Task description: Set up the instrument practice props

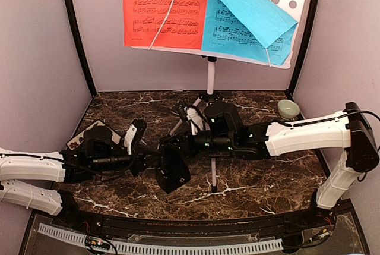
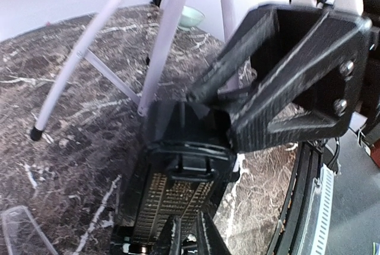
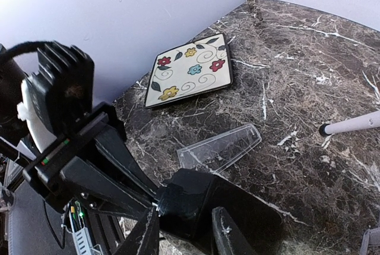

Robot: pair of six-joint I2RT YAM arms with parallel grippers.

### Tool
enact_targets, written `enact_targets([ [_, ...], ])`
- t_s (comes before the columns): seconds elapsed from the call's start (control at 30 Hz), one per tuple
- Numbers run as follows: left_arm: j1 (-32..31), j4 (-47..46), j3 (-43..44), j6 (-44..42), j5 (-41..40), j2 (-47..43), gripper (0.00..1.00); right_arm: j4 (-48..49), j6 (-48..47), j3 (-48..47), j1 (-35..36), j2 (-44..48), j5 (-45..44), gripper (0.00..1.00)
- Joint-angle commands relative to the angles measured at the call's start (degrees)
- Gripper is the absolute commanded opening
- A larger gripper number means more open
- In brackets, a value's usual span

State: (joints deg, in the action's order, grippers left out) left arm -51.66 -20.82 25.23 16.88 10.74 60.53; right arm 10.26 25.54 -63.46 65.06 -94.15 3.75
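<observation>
The white perforated music stand (image 1: pixel 210 76) stands at the back on its tripod legs (image 2: pixel 160 59). It carries a red sheet (image 1: pixel 163 5) and a blue sheet (image 1: pixel 237 29) whose top is folded over. The black metronome (image 1: pixel 173 175) stands upright in mid-table between both arms. My left gripper (image 1: pixel 151 164) comes from the left; its fingertips (image 2: pixel 172 237) are almost together at one end of the metronome's scale face (image 2: pixel 178 198). My right gripper (image 1: pixel 177 151) comes from the right, and its fingers (image 3: pixel 228 234) straddle the metronome's dark body (image 3: pixel 208 204).
The metronome's clear cover (image 3: pixel 219 148) lies flat on the marble beside it. A square floral tile (image 3: pixel 190 71) lies at the left by the wall. A pale green bowl (image 1: pixel 288 109) sits back right. One stand leg (image 1: pixel 213 175) reaches toward the front.
</observation>
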Motion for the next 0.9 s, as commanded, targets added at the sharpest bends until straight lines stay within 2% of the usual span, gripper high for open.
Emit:
enact_targets([
  [0.0,-0.2,4.35,-2.08,-0.26,-6.06,-6.48,0.12,-4.38,-0.97,2.81,0.86,-0.54,-0.36,0.31],
  [0.1,-0.2,6.07,-3.61,0.98,-8.86,-9.87,0.15,-4.37,-1.17,2.74,0.82,-0.51,-0.32,0.31],
  [0.27,-0.2,8.94,-3.99,2.67,-11.22,-12.63,0.25,-4.37,-1.59,2.77,0.86,-0.3,-0.49,0.31],
  [0.43,-0.2,7.24,-4.56,1.23,-4.81,-11.64,0.54,-4.28,-1.75,2.95,0.86,-0.18,-0.5,0.31],
  [0.6,-0.2,2.98,-4.82,1.44,-1.72,-9.04,0.79,-3.71,-1.97,3.53,0.85,0.27,-0.83,0.31],
  [0.87,-0.2,1.8,-1.03,0.82,-5.46,-3.76,0.81,-3.07,-2.54,4.4,0.86,0.51,-0.46,0.31],
])
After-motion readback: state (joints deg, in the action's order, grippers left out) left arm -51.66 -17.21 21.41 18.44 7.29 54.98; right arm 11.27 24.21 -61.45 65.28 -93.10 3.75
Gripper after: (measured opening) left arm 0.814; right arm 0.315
